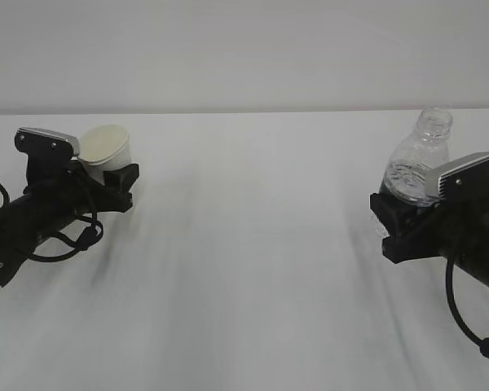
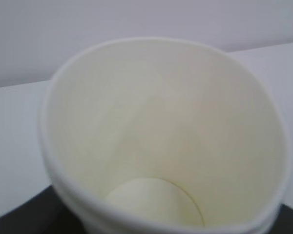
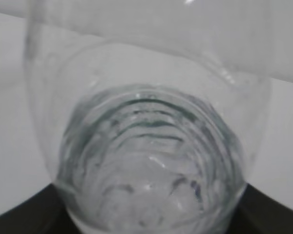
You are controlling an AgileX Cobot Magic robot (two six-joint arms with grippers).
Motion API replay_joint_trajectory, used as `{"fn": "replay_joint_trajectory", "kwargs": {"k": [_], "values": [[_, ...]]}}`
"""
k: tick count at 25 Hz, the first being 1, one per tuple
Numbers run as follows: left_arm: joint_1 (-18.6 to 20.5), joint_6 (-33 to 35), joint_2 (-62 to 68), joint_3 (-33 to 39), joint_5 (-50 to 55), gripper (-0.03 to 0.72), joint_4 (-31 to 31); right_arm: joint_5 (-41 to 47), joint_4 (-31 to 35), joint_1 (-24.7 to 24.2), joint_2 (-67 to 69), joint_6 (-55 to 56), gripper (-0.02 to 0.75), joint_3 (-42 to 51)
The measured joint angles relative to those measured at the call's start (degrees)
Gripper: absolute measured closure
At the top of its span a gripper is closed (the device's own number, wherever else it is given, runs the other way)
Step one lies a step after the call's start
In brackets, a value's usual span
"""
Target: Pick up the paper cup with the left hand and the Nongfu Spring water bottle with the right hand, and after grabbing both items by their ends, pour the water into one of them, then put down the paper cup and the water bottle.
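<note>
The white paper cup (image 1: pixel 106 147) sits with its base between the black fingers of my left gripper (image 1: pixel 116 174), which is shut on it. The cup leans a little and its cream inside (image 2: pixel 161 122) is dry and fills the left wrist view. At the right, my right gripper (image 1: pixel 397 213) is shut on the lower part of the clear Nongfu Spring water bottle (image 1: pixel 420 156), which stands uncapped, neck up and slightly tilted. Water (image 3: pixel 151 185) lies in the ribbed bottom of the bottle (image 3: pixel 151 97). The label band is hidden behind the gripper.
Both arms are low over a plain white table (image 1: pixel 253 269), wide apart, with bare surface between them. A pale wall (image 1: pixel 244 49) rises behind the table's far edge. Black cables (image 1: pixel 460 309) loop beside each arm.
</note>
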Motion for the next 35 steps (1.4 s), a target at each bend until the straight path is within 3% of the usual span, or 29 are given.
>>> {"fn": "replay_joint_trajectory", "kwargs": {"k": [17,27,35], "values": [[0.0,-6.74,-10.64,14.32,-2.37,0.217,14.04,5.55,-5.14,0.0,-5.0,1.88,0.282,0.1],[0.0,-13.5,-11.65,15.87,-2.37,0.217,29.66,12.56,-10.35,0.0,-12.32,5.64,0.282,0.35],[0.0,-16.08,-11.65,15.87,-2.47,0.217,37.87,13.92,-14.89,0.0,-13.0,8.91,0.282,0.35]]}}
